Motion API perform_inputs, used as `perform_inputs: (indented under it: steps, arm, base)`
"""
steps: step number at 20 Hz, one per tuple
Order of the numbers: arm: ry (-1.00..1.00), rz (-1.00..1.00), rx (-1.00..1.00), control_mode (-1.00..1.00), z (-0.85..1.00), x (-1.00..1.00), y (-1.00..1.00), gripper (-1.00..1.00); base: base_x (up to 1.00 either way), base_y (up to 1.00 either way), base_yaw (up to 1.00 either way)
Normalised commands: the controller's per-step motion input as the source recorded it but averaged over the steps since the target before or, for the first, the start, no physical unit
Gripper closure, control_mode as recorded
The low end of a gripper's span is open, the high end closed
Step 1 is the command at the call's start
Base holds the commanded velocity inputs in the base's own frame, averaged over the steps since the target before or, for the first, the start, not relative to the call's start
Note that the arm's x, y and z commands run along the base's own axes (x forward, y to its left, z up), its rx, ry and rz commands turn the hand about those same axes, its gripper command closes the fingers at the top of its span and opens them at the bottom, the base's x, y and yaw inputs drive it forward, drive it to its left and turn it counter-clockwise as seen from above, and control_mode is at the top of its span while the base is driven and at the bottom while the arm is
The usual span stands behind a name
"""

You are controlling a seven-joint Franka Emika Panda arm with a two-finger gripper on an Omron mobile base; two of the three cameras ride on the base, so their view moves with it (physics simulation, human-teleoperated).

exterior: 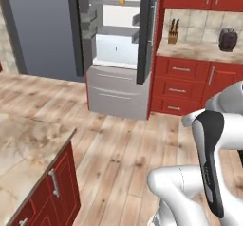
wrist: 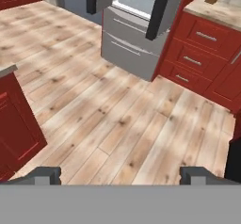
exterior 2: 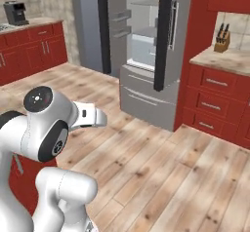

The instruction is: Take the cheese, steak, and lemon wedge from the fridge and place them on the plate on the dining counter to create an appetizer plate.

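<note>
The fridge (exterior: 118, 54) stands open across the wooden floor, with its dark doors swung out and its white interior and grey shelves showing; it is also seen from the other side (exterior 2: 146, 46). A small orange piece, likely the cheese (exterior: 121, 1), sits on an upper shelf. The steak, the lemon wedge and the plate are out of view. A corner of the dining counter (exterior: 28, 144) lies at the lower left. My gripper (wrist: 120, 176) hangs open over the bare floor, far from the fridge (wrist: 132, 39), with nothing between its fingertips (wrist: 44, 175).
Red cabinets (exterior: 190, 82) with a knife block (exterior: 173, 30) and a dark appliance (exterior: 228, 39) flank the fridge on the right. More red cabinets with a coffee machine (exterior 2: 14, 11) stand far left. The dining counter's red base (wrist: 14, 119) is close on the left.
</note>
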Motion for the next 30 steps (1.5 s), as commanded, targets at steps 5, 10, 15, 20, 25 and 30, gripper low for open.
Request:
perform_inputs:
  steps: [5, 10, 15, 20, 25, 30]
  arm:
    - [0.00, 0.00, 0.00, 1.00, 0.00, 0.00, 0.00, -1.00]
    - [0.00, 0.00, 0.00, 1.00, 0.00, 0.00, 0.00, -1.00]
    - [0.00, 0.00, 0.00, 1.00, 0.00, 0.00, 0.00, -1.00]
    - [0.00, 0.00, 0.00, 1.00, 0.00, 0.00, 0.00, -1.00]
    - [0.00, 0.00, 0.00, 1.00, 0.00, 0.00, 0.00, -1.00]
    - [0.00, 0.00, 0.00, 1.00, 0.00, 0.00, 0.00, -1.00]
  base:
    - [1.00, 0.00, 0.13]
    - [1.00, 0.10, 0.11]
    - [1.00, 0.34, 0.01]
    - [1.00, 0.40, 0.00]
    - [1.00, 0.05, -0.07]
    - [1.00, 0.00, -0.12]
